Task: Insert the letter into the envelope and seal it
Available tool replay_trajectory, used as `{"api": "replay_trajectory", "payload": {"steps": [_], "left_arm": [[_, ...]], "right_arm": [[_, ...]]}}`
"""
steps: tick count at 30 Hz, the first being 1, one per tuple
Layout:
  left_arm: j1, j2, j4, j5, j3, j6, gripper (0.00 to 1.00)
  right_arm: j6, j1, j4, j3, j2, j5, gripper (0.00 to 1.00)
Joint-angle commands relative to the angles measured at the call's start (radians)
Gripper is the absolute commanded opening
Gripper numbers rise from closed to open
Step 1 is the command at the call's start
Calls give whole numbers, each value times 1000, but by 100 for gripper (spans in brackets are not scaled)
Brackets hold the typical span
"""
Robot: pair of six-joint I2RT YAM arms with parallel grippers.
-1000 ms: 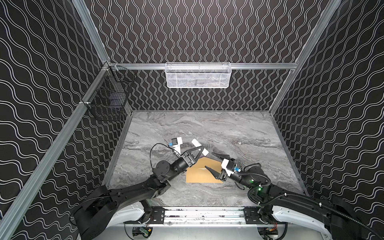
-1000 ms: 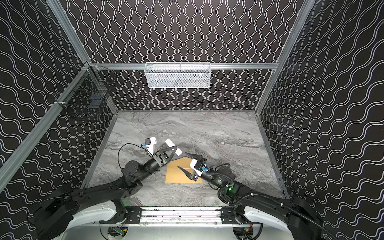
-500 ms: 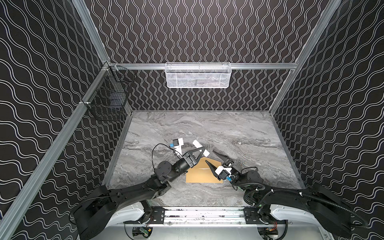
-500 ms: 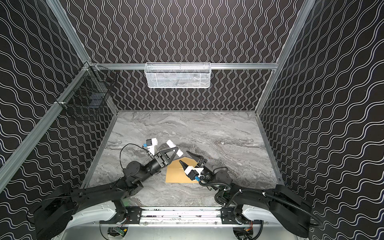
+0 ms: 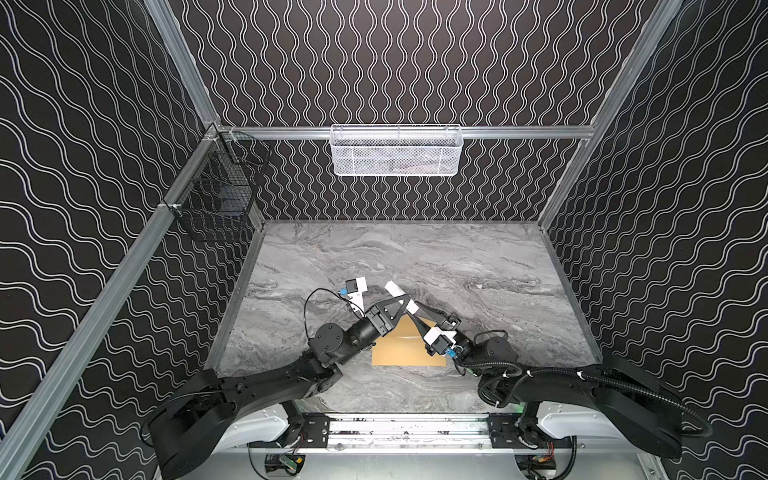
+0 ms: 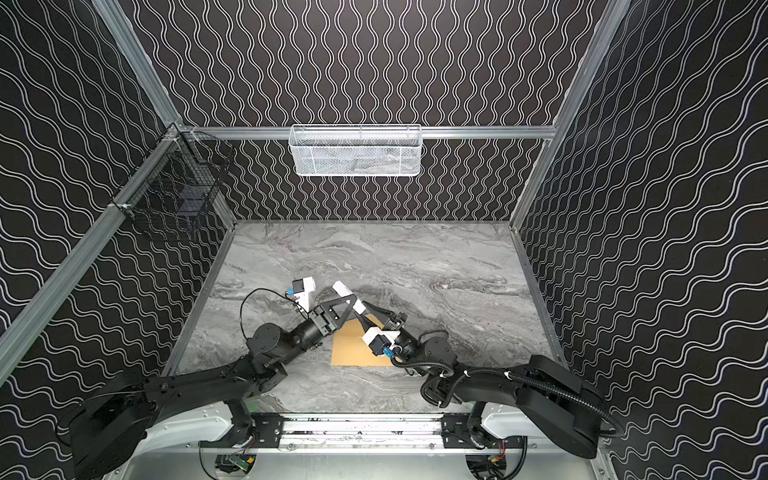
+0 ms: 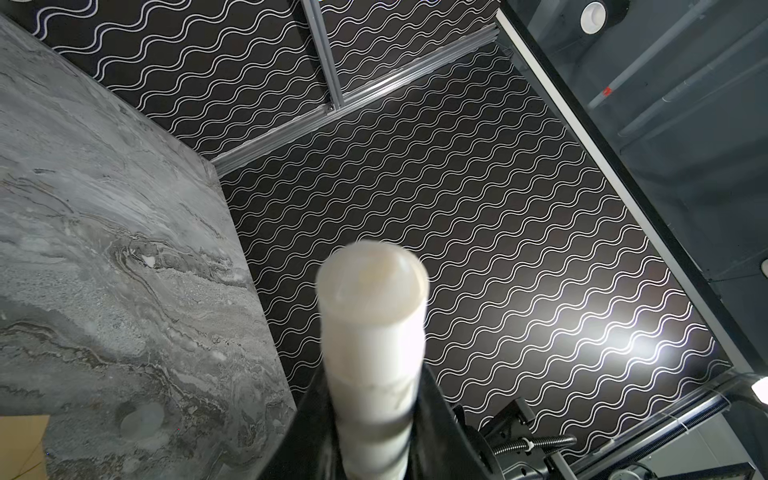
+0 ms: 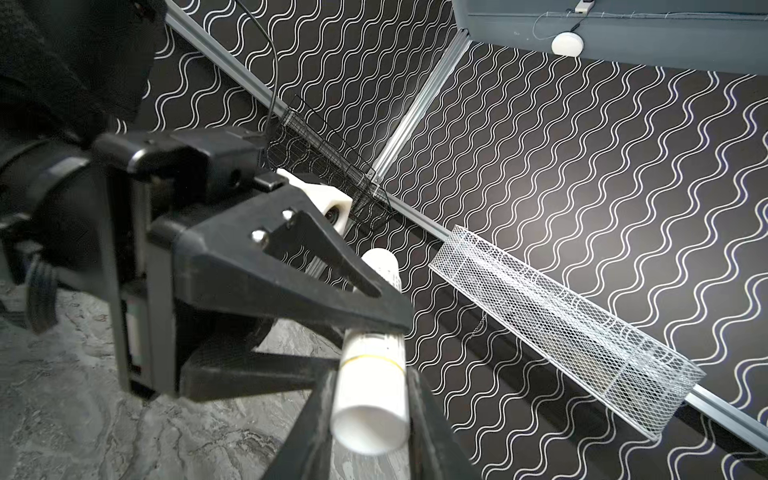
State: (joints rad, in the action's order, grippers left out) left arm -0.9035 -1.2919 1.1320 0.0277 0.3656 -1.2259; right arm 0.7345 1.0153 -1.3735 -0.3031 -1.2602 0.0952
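With right gripper (image 8: pixel 370 399), clamping near end of white tube (image 5: pixel 393 288); with left gripper (image 7: pixel 374 386), gripping its middle. Running straight out from right gripper, pointing far-left above envelope (image 5: pixel 405 353).

The right gripper (image 5: pixel 412 310) has closed its jaws on the white cylinder (image 8: pixel 370 399).

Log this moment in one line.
left fingers: gripping glue stick | right fingers: closed on its end | envelope: on table | letter: not visible
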Motion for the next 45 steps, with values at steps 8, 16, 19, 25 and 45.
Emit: {"api": "replay_trajectory", "payload": {"steps": [8, 16, 19, 25, 45], "left_arm": [[0, 3, 34, 18, 7, 43, 0], [0, 32, 5, 42, 6, 124, 0], [0, 26, 33, 44, -6, 133, 0], [0, 7, 83, 64, -14, 143, 0], [-14, 79, 20, 275, 25, 660, 0]], "right_arm": [[-393, 19, 16, -52, 33, -64, 15], [-989, 28, -224, -2, -3, -133, 16], [-1142, 28, -326, 11, -34, -141, 19], [-1339, 28, -352, 6, -58, -156, 24], [-846, -124, 174, 168, 428, -471, 64]]}}
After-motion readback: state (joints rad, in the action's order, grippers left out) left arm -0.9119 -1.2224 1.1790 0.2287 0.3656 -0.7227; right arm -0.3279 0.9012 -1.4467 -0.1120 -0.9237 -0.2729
